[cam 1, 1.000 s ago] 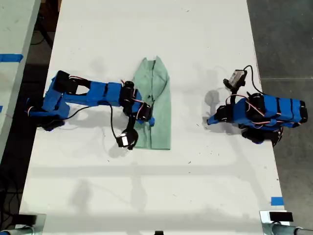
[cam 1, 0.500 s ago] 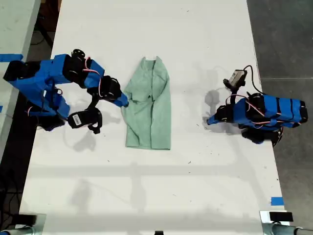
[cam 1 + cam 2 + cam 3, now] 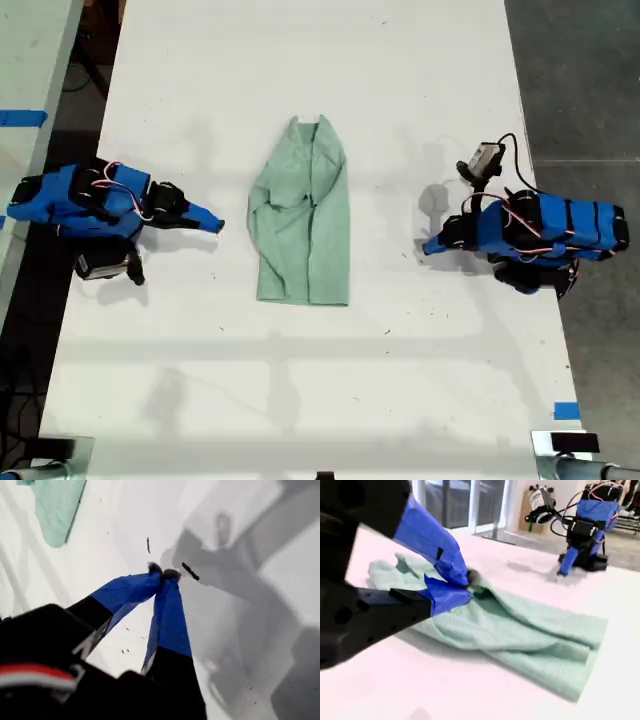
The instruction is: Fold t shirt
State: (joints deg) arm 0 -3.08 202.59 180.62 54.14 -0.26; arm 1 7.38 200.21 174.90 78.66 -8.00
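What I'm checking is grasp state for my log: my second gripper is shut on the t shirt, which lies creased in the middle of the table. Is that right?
Not quite. My second gripper is shut, but on nothing: the exterior view shows it apart from the t shirt, with bare table between them. The rest stands: the t shirt lies creased in the middle of the table.

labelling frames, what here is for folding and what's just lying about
For the job: t shirt, my first end effector, my second end effector.
Lying about: blue tape piece, exterior view's lower right; blue tape strip, its left edge.
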